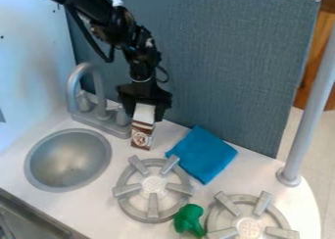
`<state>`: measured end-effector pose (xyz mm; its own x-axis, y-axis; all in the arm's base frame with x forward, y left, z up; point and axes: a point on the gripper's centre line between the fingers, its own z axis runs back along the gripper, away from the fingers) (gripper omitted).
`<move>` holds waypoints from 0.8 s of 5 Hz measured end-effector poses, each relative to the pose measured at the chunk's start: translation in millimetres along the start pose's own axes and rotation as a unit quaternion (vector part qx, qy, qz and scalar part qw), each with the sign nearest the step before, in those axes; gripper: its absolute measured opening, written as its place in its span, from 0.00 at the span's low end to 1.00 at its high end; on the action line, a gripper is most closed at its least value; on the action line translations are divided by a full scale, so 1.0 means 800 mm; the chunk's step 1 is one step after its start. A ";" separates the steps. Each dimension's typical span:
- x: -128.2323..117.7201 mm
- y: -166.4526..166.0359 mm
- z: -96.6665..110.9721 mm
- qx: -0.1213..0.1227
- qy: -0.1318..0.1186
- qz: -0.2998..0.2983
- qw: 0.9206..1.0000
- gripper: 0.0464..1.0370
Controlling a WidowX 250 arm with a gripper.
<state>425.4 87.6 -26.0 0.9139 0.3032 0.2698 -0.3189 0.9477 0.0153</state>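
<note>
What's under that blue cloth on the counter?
White counter shows around the edges of the blue cloth, so it seems to lie right on that. Its middle hides whatever is beneath, so I can't tell whether anything is there.

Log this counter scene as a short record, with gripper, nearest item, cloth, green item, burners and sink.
Gripper: black, at the top of the carton; firm grip unclear
Nearest item: brown-and-white carton, near the faucet
Cloth: blue cloth, lying in front of the blue-gray panel
Green item: green toy, between the two burners
Burners: two gray ones, the left burner nearer the sink, the right burner nearer the post
Sink: round gray basin, with a gray faucet behind it
</note>
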 end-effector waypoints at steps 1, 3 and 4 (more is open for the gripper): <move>0.003 0.001 0.000 0.002 -0.008 0.011 1.000 0.78; -0.008 -0.009 0.024 -0.030 -0.006 0.013 0.999 0.78; -0.014 -0.036 0.058 -0.052 -0.019 -0.016 0.998 0.78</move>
<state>412.7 52.0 15.3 0.9127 0.2700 0.3067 -0.2593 0.9628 -0.0758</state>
